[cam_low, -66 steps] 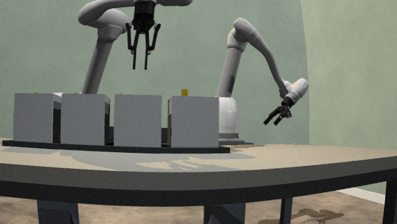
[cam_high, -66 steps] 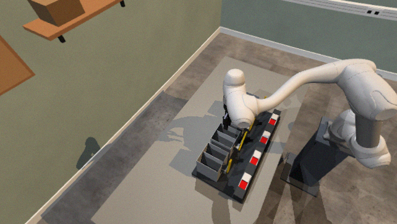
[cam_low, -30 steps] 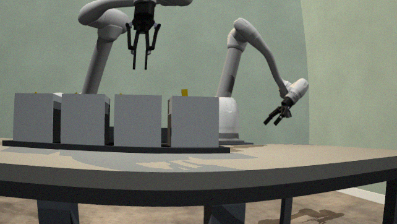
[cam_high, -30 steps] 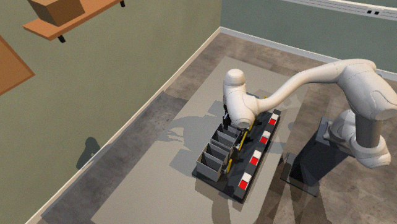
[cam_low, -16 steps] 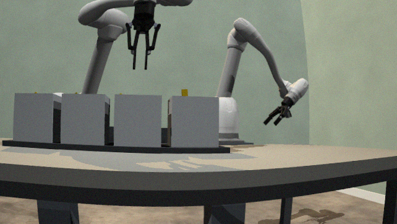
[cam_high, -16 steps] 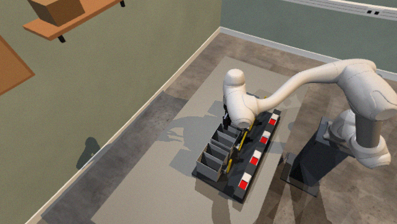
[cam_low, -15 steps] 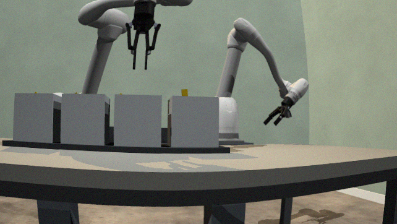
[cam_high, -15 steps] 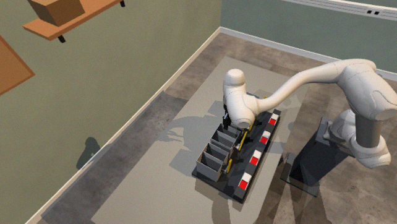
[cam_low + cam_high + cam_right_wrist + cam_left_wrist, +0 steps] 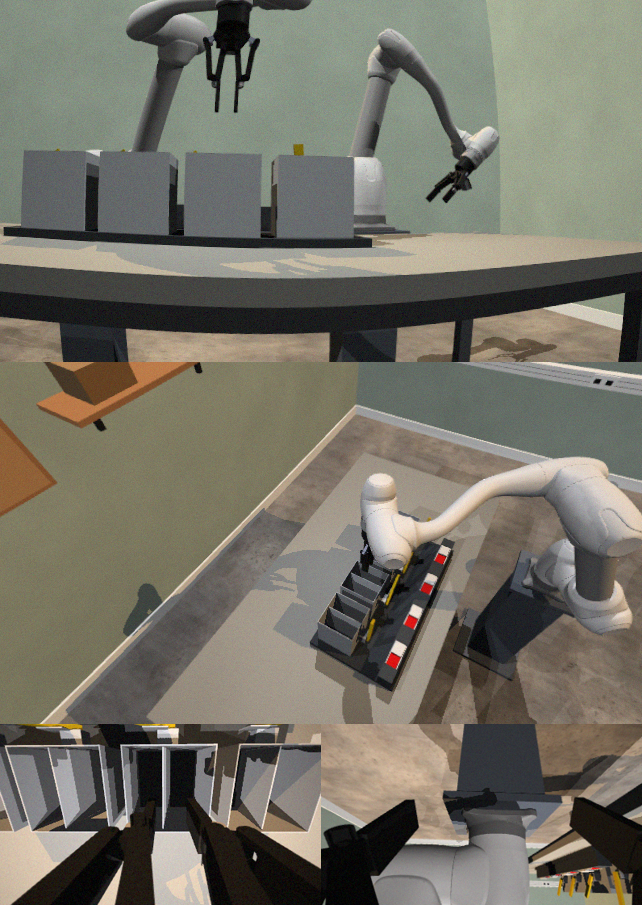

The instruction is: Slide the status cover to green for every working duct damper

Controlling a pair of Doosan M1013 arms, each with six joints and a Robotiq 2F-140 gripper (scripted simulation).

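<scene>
Right jaws [image 9: 365,554] [image 9: 226,111] part-open, empty; left jaws [image 9: 437,200] wide, empty. Yellow levers [image 9: 393,590] [image 9: 298,149] [image 9: 589,886] [image 9: 64,726] look stiff, light; likely best pushed near tips, gently.

In the top and exterior views, the 2 that can be held against earlier pictures, no change in place, pose or colour can be made out between those pictures and now.
</scene>
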